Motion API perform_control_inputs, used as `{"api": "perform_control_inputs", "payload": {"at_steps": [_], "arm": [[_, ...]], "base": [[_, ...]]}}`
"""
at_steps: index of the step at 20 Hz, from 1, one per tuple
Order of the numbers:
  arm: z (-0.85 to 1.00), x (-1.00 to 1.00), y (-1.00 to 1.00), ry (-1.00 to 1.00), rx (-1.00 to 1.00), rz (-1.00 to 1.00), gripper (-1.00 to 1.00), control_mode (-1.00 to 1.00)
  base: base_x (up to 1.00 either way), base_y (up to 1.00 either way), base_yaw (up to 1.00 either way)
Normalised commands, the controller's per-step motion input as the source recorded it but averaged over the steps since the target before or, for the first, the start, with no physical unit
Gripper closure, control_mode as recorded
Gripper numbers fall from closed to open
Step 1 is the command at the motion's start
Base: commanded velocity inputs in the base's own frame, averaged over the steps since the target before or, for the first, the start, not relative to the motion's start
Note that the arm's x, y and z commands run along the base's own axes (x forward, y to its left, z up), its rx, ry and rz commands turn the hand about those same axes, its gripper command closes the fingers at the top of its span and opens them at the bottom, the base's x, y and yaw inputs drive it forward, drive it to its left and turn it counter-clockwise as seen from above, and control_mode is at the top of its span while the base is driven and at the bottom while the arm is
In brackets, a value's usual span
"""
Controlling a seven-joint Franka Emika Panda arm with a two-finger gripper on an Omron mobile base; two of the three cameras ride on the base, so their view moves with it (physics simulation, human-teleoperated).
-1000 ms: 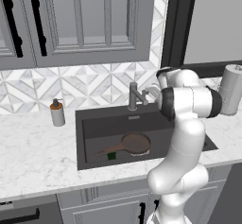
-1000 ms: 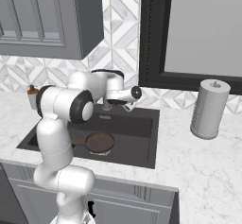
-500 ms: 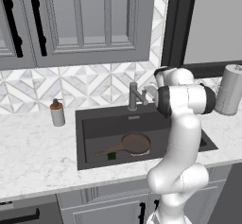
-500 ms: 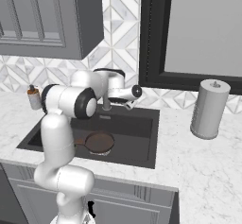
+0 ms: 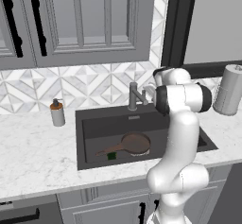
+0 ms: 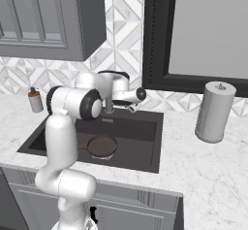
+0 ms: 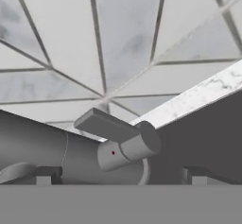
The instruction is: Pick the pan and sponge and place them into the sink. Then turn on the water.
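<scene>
Since a second ago the white arm has swung a little further toward the wall, carrying the claw [image 7: 118, 173] closer to the grey metal faucet [image 5: 133, 96]; the pan and sponge lie where they did.

The round, shallow dark-brown frying pan [image 5: 135, 143] rests flat on the floor of the large rectangular dark-grey sink [image 5: 94, 124], in the front half of the basin, its long slim brown handle pointing away from the faucet toward the basin's left wall in the left base view. The small green rectangular sponge [image 5: 111, 156] lies in the same basin, just in front of that handle and close to the front wall. In the right base view the pan [image 6: 101, 146] sits partly behind the arm.

At the back rim of the sink stands the faucet, and the claw is right at it. In the hand view the faucet's thick grey barrel runs across the lower frame, with a short stub and a flat grey lever [image 7: 106, 125] sticking out of it; the two dark fingertips [image 7: 45, 175] stand wide apart, one on each side of the barrel end, gripping nothing.

On the white marble worktop [image 5: 38, 147], left of the sink, is a small grey soap dispenser with a brown top [image 5: 57, 112]. Right of the sink stands an upright grey paper-towel roll [image 6: 215, 111]. Behind the faucet rises a wall of white diamond-pattern tiles [image 5: 85, 83].
</scene>
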Motion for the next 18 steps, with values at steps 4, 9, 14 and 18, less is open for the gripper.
{"api": "perform_control_inputs", "payload": {"at_steps": [4, 9, 14, 18], "arm": [[-0.09, 0.11, 0.04, 0.00, 0.00, 0.00, -1.00, -1.00], [-0.09, 0.15, 0.00, 0.00, 0.00, 0.00, -1.00, -1.00], [-0.09, 0.18, 0.00, 0.00, 0.00, 0.00, -1.00, -1.00], [-0.14, 0.23, 0.00, 0.00, 0.00, 0.00, -1.00, -1.00]], "base": [[0.00, 0.00, 0.00], [0.00, 0.00, 0.00], [0.00, 0.00, 0.00], [0.00, 0.00, 0.00]]}}
